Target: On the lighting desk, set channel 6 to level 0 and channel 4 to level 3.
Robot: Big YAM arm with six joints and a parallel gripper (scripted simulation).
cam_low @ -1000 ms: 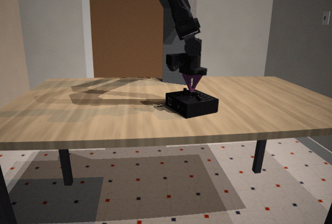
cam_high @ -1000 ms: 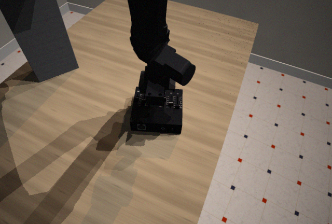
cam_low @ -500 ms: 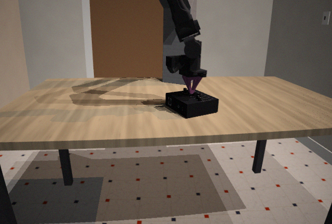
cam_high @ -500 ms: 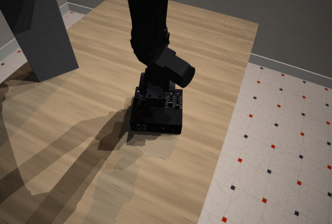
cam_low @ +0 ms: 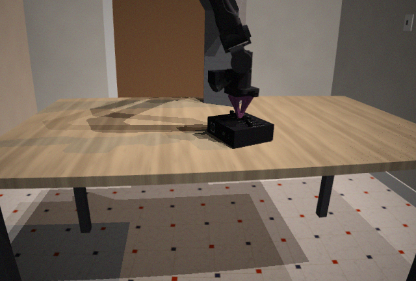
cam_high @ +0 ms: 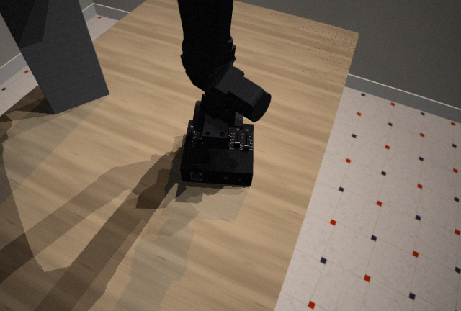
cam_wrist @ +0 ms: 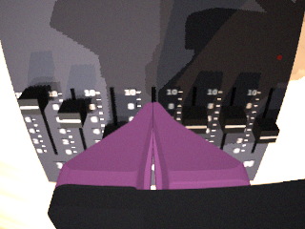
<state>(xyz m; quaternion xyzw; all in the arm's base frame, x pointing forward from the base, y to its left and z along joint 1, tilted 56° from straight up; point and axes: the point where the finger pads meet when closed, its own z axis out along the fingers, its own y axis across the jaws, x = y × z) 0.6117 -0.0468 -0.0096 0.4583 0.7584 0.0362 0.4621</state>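
The black lighting desk (cam_high: 217, 155) stands on its feet near the middle of the wooden table; it also shows in the exterior view (cam_low: 240, 130). Its row of faders with white scale marks fills the wrist view (cam_wrist: 152, 121). My gripper (cam_wrist: 152, 113) has purple fingers that are shut, with nothing between them. The fingertips point straight down onto the fader row, near the middle faders (cam_low: 240, 115). The fingers cover the cap under the tip, so I cannot tell which fader they touch. In the top view the arm hides the middle faders; two caps on the right (cam_high: 240, 142) show.
The robot's grey base column (cam_high: 55, 36) stands at the table's left edge in the top view. The table's right edge (cam_high: 316, 173) drops to a tiled floor. The arm (cam_high: 208, 24) rises straight up over the desk.
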